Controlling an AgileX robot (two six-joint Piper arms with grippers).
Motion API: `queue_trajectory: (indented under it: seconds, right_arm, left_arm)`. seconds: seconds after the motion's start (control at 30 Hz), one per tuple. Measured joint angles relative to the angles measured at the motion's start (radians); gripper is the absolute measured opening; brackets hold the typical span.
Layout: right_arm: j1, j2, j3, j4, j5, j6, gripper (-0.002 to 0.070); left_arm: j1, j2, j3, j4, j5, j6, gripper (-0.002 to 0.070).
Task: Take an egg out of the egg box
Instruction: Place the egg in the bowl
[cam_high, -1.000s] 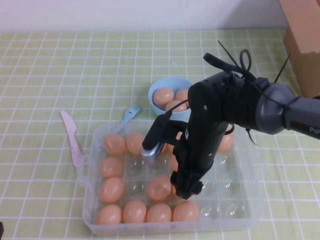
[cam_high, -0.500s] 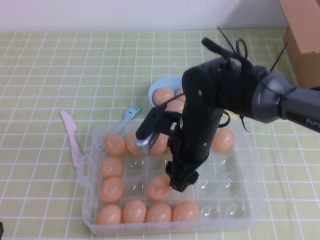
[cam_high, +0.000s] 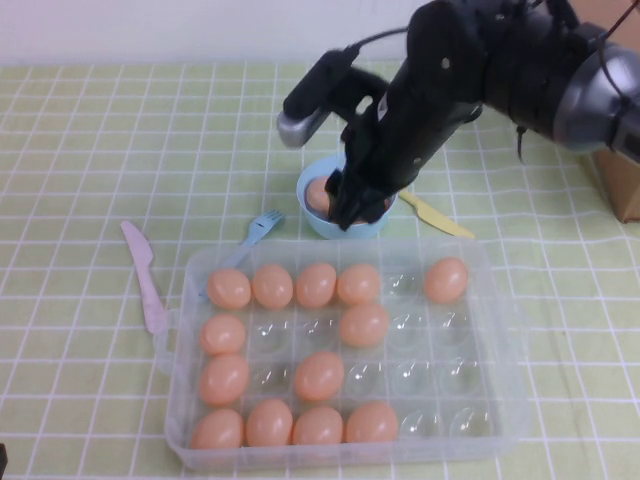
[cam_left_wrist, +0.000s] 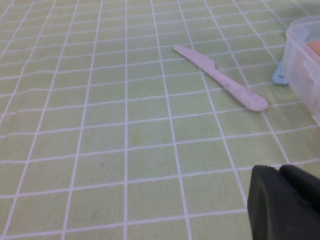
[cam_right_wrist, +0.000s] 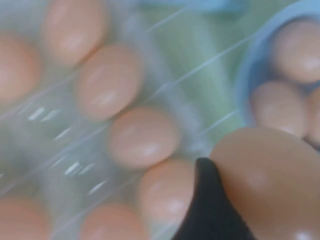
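Right wrist view, right claw clenched on egg above blue bowl (eggs inside), left claw parked, grip unclear.

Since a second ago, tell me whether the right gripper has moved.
Yes. The right gripper has risen off the egg box and gone toward the far side, now over the blue bowl, jaws shut on an egg.

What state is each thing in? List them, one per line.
right gripper: shut on the egg, over the blue bowl.
left gripper: low over the table, near the pink knife.
egg box: open, partly filled, several cups empty.
blue bowl: holds eggs.
pink knife: lying flat.
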Motion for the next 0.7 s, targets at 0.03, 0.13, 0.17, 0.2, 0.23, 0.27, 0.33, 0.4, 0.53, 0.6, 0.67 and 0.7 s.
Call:
queue_trajectory:
  seconds: [0.03,0.13,0.17,0.2,0.23,0.27,0.33,0.4,0.53,0.6,0.67,0.7]
  right_arm:
    - [-0.014,0.005,-0.001,-0.003,-0.043,0.013,0.0391]
    - [-0.039,0.032,-0.002,-0.014,-0.155,0.038,0.0391]
    - [-0.044,0.044,-0.002,-0.014,-0.187,0.040,0.0391]
    - [-0.050,0.055,-0.002,-0.014,-0.212,0.042,0.0391]
    - [-0.054,0.066,-0.002,-0.014,-0.240,0.044,0.0391]
    - [-0.059,0.076,-0.002,-0.014,-0.262,0.044,0.0391]
    - [-0.068,0.101,-0.002,-0.014,-0.309,0.046,0.0391]
    - [-0.076,0.126,-0.002,-0.014,-0.345,0.047,0.0391]
    - [-0.090,0.169,-0.002,-0.014,-0.397,0.047,0.0391]
    - [-0.097,0.184,-0.002,-0.014,-0.424,0.047,0.0391]
    - [-0.101,0.199,-0.002,-0.014,-0.442,0.047,0.0393]
    - [-0.103,0.204,-0.002,-0.014,-0.452,0.047,0.0400]
  left_arm:
    - [0.000,0.000,0.000,0.000,0.000,0.000,-0.0004]
    - [0.000,0.000,0.000,0.000,0.000,0.000,-0.0004]
    - [0.000,0.000,0.000,0.000,0.000,0.000,-0.0005]
    - [0.000,0.000,0.000,0.000,0.000,0.000,-0.0004]
    - [0.000,0.000,0.000,0.000,0.000,0.000,-0.0005]
    - [0.000,0.000,0.000,0.000,0.000,0.000,-0.0005]
    - [0.000,0.000,0.000,0.000,0.000,0.000,-0.0005]
    - [0.000,0.000,0.000,0.000,0.000,0.000,-0.0005]
    - [0.000,0.000,0.000,0.000,0.000,0.000,-0.0005]
    - [0.000,0.000,0.000,0.000,0.000,0.000,-0.0004]
    - [0.000,0.000,0.000,0.000,0.000,0.000,-0.0005]
    - [0.000,0.000,0.000,0.000,0.000,0.000,-0.0005]
